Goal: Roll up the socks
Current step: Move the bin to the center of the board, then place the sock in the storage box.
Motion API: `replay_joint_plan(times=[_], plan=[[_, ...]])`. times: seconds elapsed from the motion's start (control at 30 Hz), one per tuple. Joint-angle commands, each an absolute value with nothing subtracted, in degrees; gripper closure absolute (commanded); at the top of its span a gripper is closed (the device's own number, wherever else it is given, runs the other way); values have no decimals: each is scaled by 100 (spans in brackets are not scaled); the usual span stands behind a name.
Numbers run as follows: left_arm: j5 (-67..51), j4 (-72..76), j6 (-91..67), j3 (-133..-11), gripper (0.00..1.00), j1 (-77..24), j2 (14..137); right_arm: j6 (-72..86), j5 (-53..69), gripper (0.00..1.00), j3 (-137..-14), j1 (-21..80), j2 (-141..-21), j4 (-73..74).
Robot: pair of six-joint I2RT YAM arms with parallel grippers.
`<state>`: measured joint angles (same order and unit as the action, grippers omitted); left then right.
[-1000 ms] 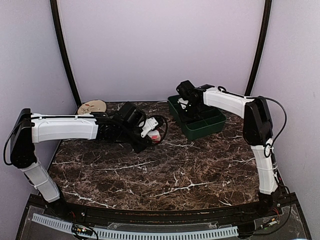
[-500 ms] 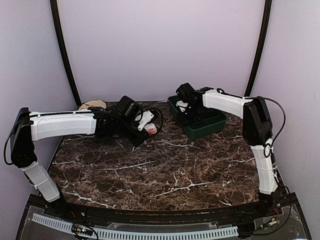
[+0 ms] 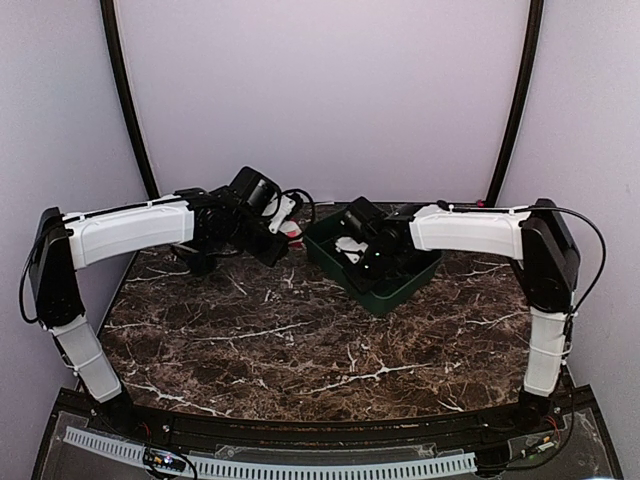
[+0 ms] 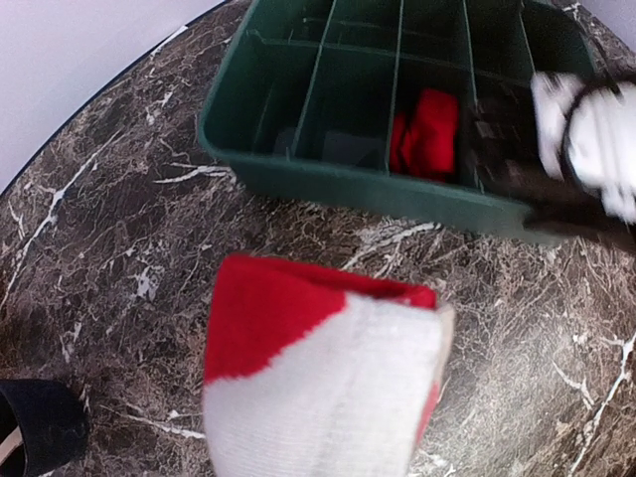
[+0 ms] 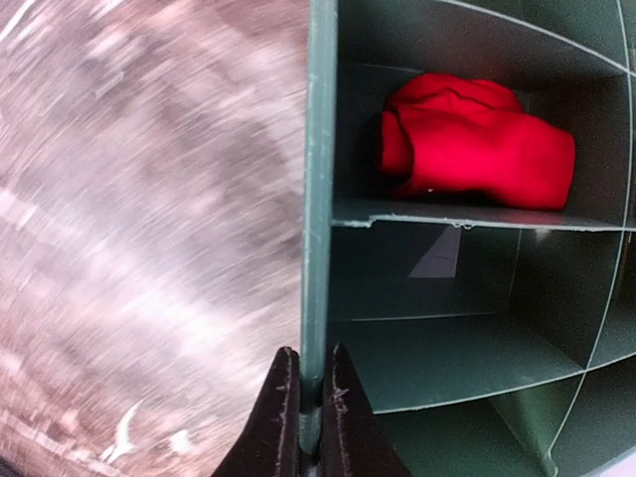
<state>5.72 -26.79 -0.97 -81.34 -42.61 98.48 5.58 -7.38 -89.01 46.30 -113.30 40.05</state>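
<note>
The right gripper (image 5: 312, 383) has its two black fingers pressed together on the thin outer wall of the dark green plastic tray with dividers (image 5: 318, 199), one finger on each side of the wall, at the bottom centre of the right wrist view. Further along that same wall, in the upper right of that frame, the plain red fabric sock rolled into a small bundle (image 5: 477, 149) lies inside one compartment, apart from the fingers. The brown marble-patterned tabletop (image 5: 149, 248) fills the left half of the frame and is smeared.

In the top view the left gripper (image 3: 283, 222) hangs above the table in the upper centre-left, just left of the tray's far corner. It holds the red sock with a white-and-pink cuff, rolled into a bundle (image 4: 328, 378). In the left wrist view this bundle fills the lower centre of the frame, its white end nearest the camera, and hides the fingers that clamp it. The tray sits in the upper half of that frame, with the plain red bundle showing in a compartment at centre right, well apart from the held bundle. The right gripper appears blurred at the tray's right end.
</note>
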Motion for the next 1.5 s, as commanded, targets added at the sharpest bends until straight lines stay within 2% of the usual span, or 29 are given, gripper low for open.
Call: replay_joint_plan(times=[0.0,0.43,0.53,0.63,0.77,1.1,1.47], plan=[[634,-3229,-393,-8681,97,-4212,9966,974,-520,100,-8364,5336,-10887,4120],[-161,-3911,-1010,-9178,98,-4223,10395,2220,-764,98,-7815,6772,-10315,3869],[-350,-4188,-1008,-9338,99,-4257,10498,2328,-885,89,-7831,6863,-10291,3854],[-410,-4455,-976,-9502,99,-4334,10591,2432,-1183,72,-7789,6901,-10120,3829],[-537,-4698,-1054,-9700,99,-4377,10713,2587,-1652,64,-7697,6902,-9735,3823],[-777,-5011,-1313,-10114,99,-4489,11228,3196,-2858,59,-7217,6883,-8640,3896],[-885,-5232,-1535,-10526,99,-4580,11790,3461,-2956,58,-6646,6745,-7938,3623]])
